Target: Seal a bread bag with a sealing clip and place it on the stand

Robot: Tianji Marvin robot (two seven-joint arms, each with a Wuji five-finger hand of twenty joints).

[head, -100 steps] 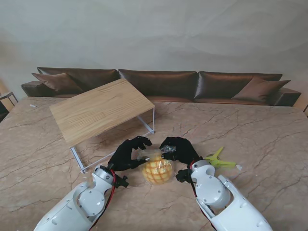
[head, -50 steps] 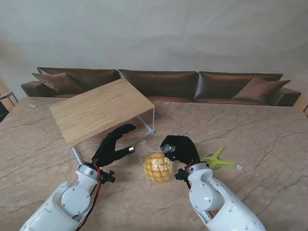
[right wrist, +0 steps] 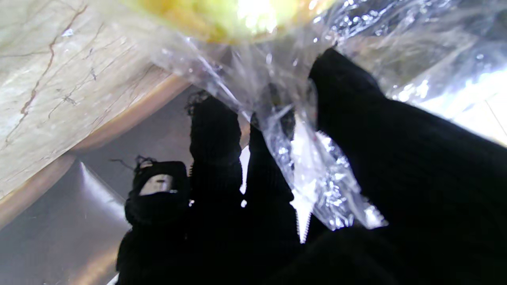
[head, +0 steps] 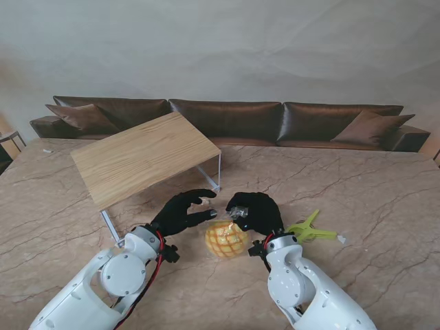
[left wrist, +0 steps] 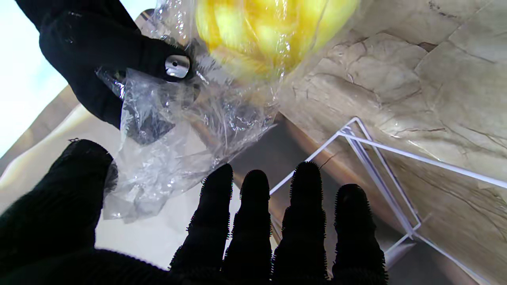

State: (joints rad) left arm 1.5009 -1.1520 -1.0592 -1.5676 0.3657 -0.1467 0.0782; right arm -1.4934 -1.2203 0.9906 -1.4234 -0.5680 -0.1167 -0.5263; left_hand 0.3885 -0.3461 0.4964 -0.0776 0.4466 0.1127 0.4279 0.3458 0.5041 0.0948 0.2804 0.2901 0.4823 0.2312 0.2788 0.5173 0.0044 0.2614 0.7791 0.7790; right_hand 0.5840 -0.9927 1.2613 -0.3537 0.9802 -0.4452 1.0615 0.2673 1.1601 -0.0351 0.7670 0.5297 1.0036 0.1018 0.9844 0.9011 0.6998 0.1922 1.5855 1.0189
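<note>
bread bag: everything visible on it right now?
The bread bag is clear, crinkled plastic holding one round yellow bun with a scored grid top. It hangs over the marble table, between the hands, nearer to me than the wooden stand. Its loose neck is bunched in the right hand; the open left hand is beside it. No clip on it.

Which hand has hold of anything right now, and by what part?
The right hand pinches the bread bag by its gathered plastic neck, above the bun. The left hand is open beside it, holding nothing.
</note>
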